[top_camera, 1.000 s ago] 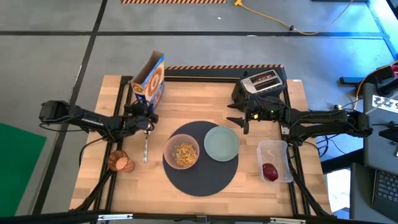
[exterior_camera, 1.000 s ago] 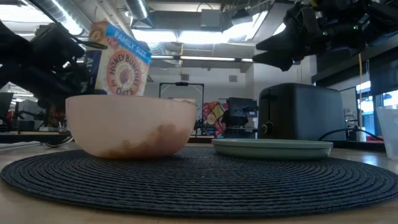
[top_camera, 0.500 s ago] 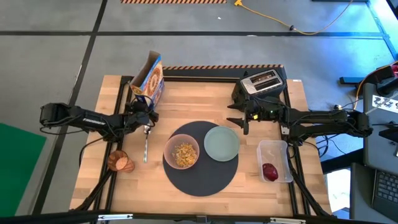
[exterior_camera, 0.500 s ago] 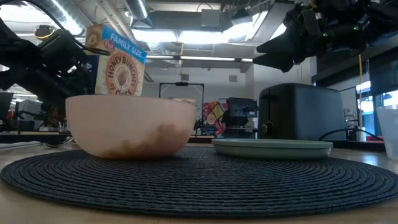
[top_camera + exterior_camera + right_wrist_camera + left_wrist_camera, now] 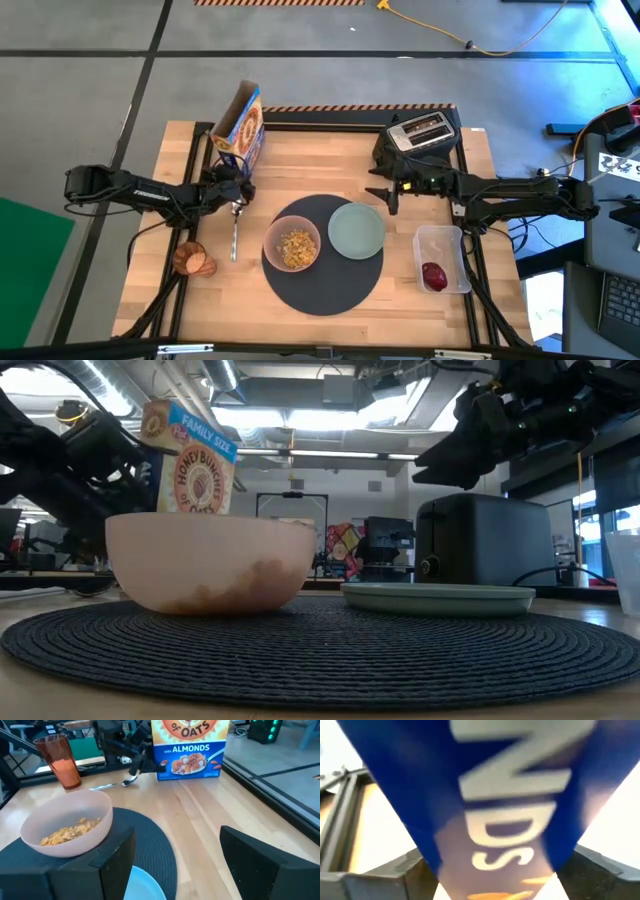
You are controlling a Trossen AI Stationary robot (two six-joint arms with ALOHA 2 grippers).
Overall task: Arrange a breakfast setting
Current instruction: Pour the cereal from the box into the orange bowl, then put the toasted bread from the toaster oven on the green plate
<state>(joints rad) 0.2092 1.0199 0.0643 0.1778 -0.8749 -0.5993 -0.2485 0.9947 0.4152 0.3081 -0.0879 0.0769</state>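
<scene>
From the table-level camera, nearest is the round dark grey mat [image 5: 320,650], filling the bottom of the frame. On it sit the translucent pink bowl [image 5: 210,560], left of centre with cereal in the bottom, and the pale green plate [image 5: 437,597], right of centre and empty, presumably waiting for toast.

Behind the plate, at right, stands the black toaster [image 5: 482,538]; the right gripper [image 5: 383,193] hangs above it with its fingers apart and nothing between them, probably waiting to lift the toast slice [image 5: 425,128] from the slot.

Behind the bowl, upper left, is the cereal box [image 5: 187,457], upright on the table's far left part. The left gripper [image 5: 234,183] sits at the box's base; whether its fingers clasp the box or stand clear of it I cannot tell.

In the overhead picture the metal spoon [image 5: 235,232] lies just left of the mat, the amber cup [image 5: 193,259] stands upright at lower left, and the small red fruit [image 5: 434,275] sits in a clear tub [image 5: 441,240] at lower right. None of these has reached the setting.
</scene>
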